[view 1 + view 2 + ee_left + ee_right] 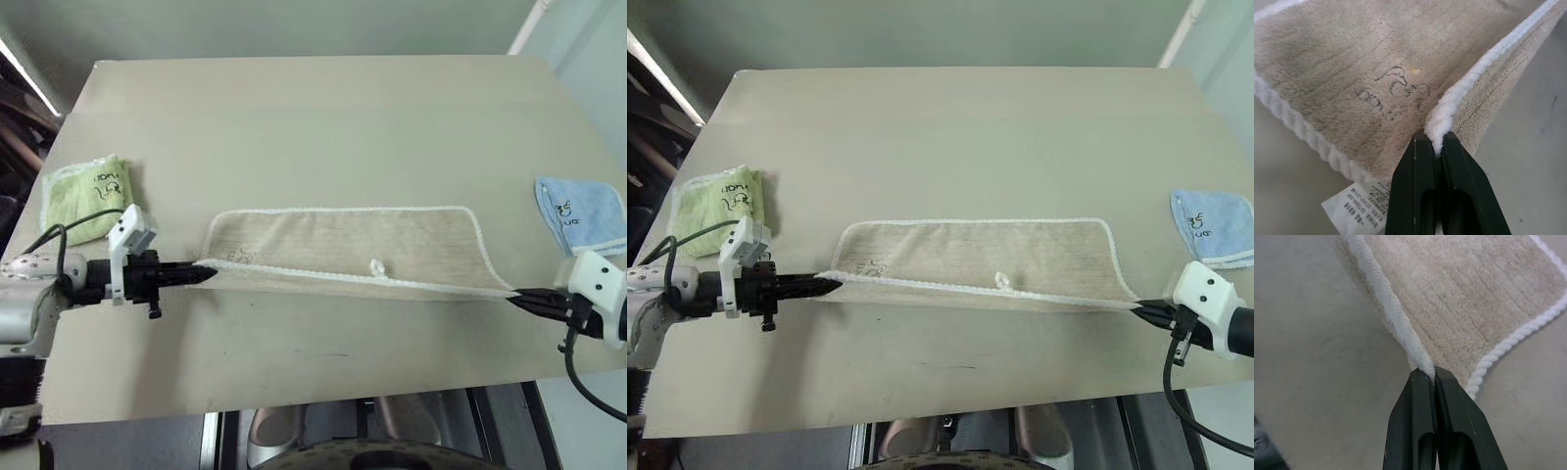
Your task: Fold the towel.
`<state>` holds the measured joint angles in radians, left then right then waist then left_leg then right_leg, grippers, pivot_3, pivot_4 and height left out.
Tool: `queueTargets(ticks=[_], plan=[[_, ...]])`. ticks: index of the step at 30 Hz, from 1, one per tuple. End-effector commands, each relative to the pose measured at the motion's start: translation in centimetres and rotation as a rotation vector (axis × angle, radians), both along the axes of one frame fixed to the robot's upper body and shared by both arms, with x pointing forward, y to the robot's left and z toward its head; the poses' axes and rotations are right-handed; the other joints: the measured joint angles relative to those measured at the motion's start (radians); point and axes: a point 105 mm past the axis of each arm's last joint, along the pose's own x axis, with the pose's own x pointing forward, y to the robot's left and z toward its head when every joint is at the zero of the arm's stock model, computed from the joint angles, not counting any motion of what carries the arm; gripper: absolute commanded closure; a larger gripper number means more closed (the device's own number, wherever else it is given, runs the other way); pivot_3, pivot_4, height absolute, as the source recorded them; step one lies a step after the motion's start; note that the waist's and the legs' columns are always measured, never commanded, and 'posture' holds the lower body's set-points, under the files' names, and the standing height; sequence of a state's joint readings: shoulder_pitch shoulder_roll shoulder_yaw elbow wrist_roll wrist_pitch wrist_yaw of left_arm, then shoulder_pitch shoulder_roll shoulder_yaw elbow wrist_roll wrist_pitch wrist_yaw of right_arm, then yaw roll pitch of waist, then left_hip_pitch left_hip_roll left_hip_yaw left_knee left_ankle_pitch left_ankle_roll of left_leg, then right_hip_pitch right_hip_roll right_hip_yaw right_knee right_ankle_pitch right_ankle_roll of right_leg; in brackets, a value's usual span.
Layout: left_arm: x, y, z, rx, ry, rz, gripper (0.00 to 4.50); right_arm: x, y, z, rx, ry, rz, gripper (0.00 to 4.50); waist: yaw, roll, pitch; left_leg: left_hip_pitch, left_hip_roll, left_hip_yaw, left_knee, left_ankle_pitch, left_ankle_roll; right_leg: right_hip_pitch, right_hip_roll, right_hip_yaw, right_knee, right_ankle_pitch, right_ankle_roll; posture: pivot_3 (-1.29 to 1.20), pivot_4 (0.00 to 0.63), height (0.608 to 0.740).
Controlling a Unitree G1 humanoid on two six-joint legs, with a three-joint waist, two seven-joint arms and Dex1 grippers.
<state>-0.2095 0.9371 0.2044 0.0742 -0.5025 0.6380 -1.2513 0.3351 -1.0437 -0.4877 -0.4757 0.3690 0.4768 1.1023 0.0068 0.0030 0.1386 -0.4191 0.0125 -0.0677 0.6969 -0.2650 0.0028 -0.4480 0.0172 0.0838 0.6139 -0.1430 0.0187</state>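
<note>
Fingers of L gripper & R gripper each pinch towel corners, edge stretched taut.

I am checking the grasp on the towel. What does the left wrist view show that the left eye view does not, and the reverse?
The left wrist view alone shows a white care label under the towel's corner, and the left tool pinching the white corded edge.

The left eye view alone shows the right tool holding the opposite corner, the green towel, the blue towel and the table.

Both show the beige towel and its dark logo.
</note>
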Motion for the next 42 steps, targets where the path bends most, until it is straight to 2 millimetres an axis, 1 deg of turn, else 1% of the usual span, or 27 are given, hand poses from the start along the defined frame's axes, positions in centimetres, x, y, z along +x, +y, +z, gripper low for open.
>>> queueTargets(ticks=[1,3,5,8,11,15,20,23,26,32,35,38,40,42], plan=[[2.7,0.7,1.8,-0.064,-0.143,0.120,4.46,1.3,0.2,1.4,0.028,-0.080,-0.011,4.50,0.001,0.000,0.000,0.000,0.000,0.000,0.000,0.001,0.001,0.000,0.000,0.000,0.001,0.000,0.000,0.00,0.150,0.740],[3.3,0.9,1.8,-0.098,-0.158,0.148,4.46,2.2,0.4,2.1,0.062,-0.123,-0.026,4.50,-0.001,-0.002,-0.001,0.000,0.000,0.000,0.001,0.001,0.001,-0.001,0.000,0.000,0.001,0.002,-0.003,0.00,0.150,0.740],[3.5,1.1,1.6,-0.096,-0.160,0.157,4.46,2.8,0.5,2.5,0.080,-0.143,-0.040,4.50,-0.007,-0.002,-0.001,0.000,0.000,-0.001,0.001,0.001,0.000,-0.001,0.001,0.000,0.001,0.002,-0.003,0.00,0.150,0.740],[4.3,1.8,1.2,-0.092,-0.177,0.202,4.46,3.7,0.5,2.4,0.097,-0.148,-0.053,4.50,-0.008,-0.001,-0.001,0.001,0.001,-0.001,0.000,0.000,-0.001,-0.002,0.002,0.000,0.001,0.002,-0.002,0.00,0.150,0.740],[4.8,2.1,1.1,-0.106,-0.188,0.225,4.46,4.8,0.5,2.2,0.088,-0.178,-0.058,4.50,-0.007,-0.001,-0.001,0.001,0.001,-0.001,-0.001,0.000,-0.001,-0.002,0.002,0.000,0.001,0.001,-0.001,0.00,0.150,0.740],[4.8,2.7,0.7,-0.102,-0.182,0.255,4.46,6.9,1.4,2.6,0.121,-0.229,-0.039,4.50,-0.009,-0.002,-0.001,0.002,0.000,-0.001,0.000,0.000,-0.001,-0.001,0.002,0.000,0.001,0.002,-0.001,0.00,0.150,0.740],[5.0,3.5,0.6,-0.105,-0.182,0.296,4.46,9.8,1.6,2.3,0.134,-0.269,-0.059,4.50,-0.009,-0.001,-0.001,0.002,0.001,-0.001,0.000,0.001,0.000,-0.001,0.002,0.000,0.002,0.003,-0.001,0.00,0.150,0.740],[5.2,3.7,0.6,-0.109,-0.190,0.312,4.46,11.0,1.6,1.8,0.136,-0.275,-0.064,4.50,-0.008,-0.001,-0.001,0.002,0.001,-0.001,0.000,0.002,0.001,-0.001,0.002,0.000,0.002,0.004,-0.002,0.00,0.150,0.740],[5.7,4.1,0.7,-0.120,-0.201,0.351,4.46,12.6,1.2,1.4,0.142,-0.304,-0.100,4.50,-0.006,-0.001,-0.001,0.002,0.001,-0.002,0.000,0.002,0.001,-0.001,0.002,-0.001,0.003,0.004,-0.002,0.00,0.150,0.740],[6.9,4.3,1.0,-0.138,-0.206,0.379,4.46,14.5,0.9,1.1,0.151,-0.337,-0.127,4.50,-0.006,-0.001,-0.001,0.002,0.001,-0.002,0.000,0.003,0.001,-0.002,0.001,-0.001,0.003,0.005,-0.002,0.00,0.150,0.740],[6.8,3.9,0.9,-0.134,-0.186,0.349,4.46,14.8,0.8,0.8,0.151,-0.336,-0.122,4.50,-0.006,-0.001,-0.001,0.002,0.001,-0.002,0.000,0.003,0.001,-0.002,0.001,-0.001,0.002,0.006,-0.002,0.00,0.150,0.740],[6.7,4.1,0.6,-0.130,-0.173,0.351,4.46,15.2,0.9,0.9,0.173,-0.351,-0.134,4.50,-0.007,-0.001,-0.001,0.002,0.001,-0.002,-0.001,0.003,0.001,-0.002,0.001,-0.001,0.002,0.006,-0.002,0.00,0.150,0.740],[6.6,4.1,0.5,-0.131,-0.167,0.350,4.02,15.4,1.2,1.0,0.195,-0.356,-0.128,4.50,-0.007,-0.001,-0.001,0.002,0.001,-0.002,-0.001,0.003,0.001,-0.002,0.001,-0.001,0.002,0.006,-0.002,0.00,0.150,0.740],[6.6,4.1,0.5,-0.140,-0.163,0.349,3.55,15.4,1.8,1.1,0.229,-0.353,-0.115,4.06,-0.007,-0.001,-0.001,0.002,0.001,-0.002,-0.001,0.003,0.001,-0.002,0.001,-0.001,0.002,0.006,-0.002,0.00,0.150,0.740]])
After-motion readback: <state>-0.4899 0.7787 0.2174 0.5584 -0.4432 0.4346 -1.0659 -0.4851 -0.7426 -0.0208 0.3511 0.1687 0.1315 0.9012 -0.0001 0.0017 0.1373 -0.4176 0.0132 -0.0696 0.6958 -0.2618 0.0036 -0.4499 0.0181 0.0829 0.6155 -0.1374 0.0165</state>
